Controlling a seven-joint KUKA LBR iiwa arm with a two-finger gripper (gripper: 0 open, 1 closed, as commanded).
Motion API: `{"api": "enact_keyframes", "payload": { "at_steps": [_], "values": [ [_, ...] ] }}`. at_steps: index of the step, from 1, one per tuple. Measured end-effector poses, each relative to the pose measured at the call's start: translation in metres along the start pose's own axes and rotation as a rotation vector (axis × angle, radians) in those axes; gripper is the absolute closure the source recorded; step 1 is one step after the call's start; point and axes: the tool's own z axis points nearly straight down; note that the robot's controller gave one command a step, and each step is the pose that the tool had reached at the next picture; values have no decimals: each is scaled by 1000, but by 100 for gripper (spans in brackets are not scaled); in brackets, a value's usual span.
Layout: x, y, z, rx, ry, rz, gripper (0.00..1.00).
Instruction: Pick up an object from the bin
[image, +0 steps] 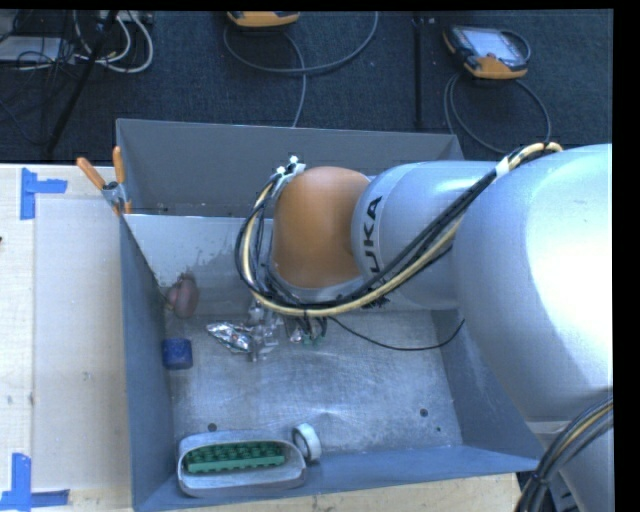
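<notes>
Now gripper (268, 335) sits low beside crumpled silver thing (230, 336), mid-bin — its grip state I can't tell — off-centre closing could shove that light piece aside, miss.

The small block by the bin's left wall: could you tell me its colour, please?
The block is blue, camera view.

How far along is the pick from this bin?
Approach looks done: the gripper is low in the bin, beside a crumpled silvery thing left of centre. Nothing looks lifted, and I cannot confirm a grip. Lifting it out remains.
</notes>
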Motion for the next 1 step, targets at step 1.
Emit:
{"api": "enact_keyframes", "payload": {
  "at_steps": [1],
  "values": [
    [4, -15, -134, 2, 7, 15, 100]
  ]
}}
